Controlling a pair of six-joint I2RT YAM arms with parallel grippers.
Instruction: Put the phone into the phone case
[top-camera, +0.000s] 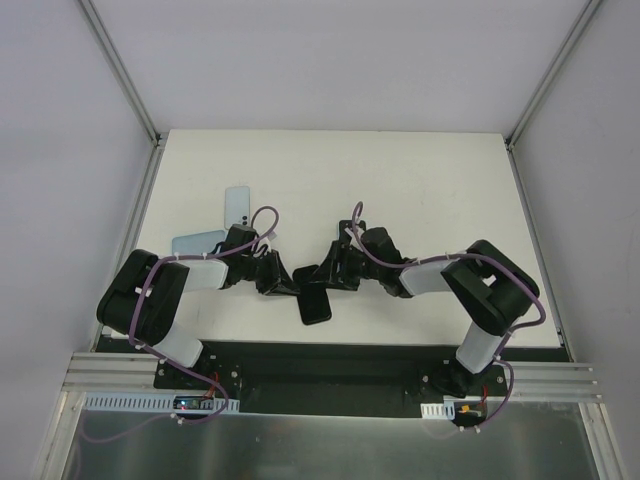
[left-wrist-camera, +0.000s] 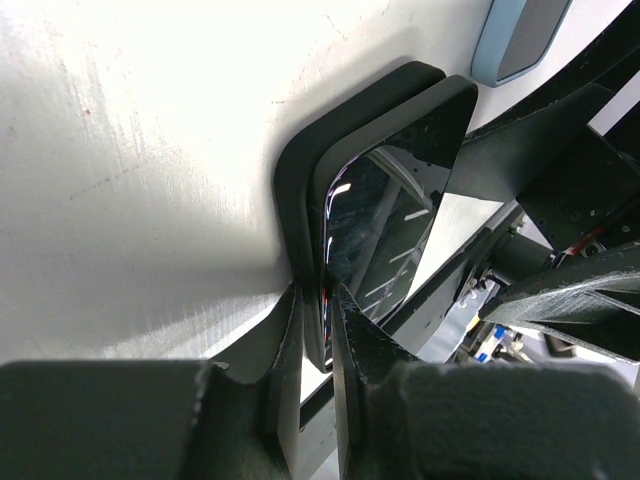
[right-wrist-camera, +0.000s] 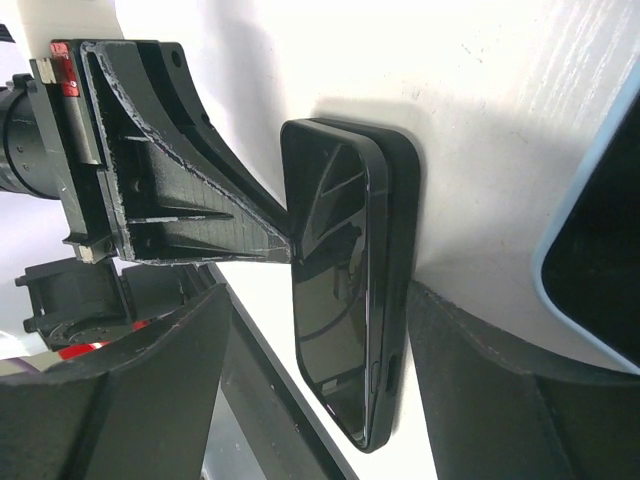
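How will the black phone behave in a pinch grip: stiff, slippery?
Probably slippery: the black phone has a glossy, mirror-like screen. Likely stiff: no bend shows where the left gripper pinches its edge.

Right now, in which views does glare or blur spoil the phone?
Left wrist view: the phone screen mirrors bright streaks, and the near fingers are blurred. Right wrist view: the screen reflects dark shapes, edges sharp. Top view: even light, phone small.

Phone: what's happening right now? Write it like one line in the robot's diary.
left gripper: shut on phone | right gripper: open, astride phone | phone: against phone case, not flush | stage: insertion unfinished
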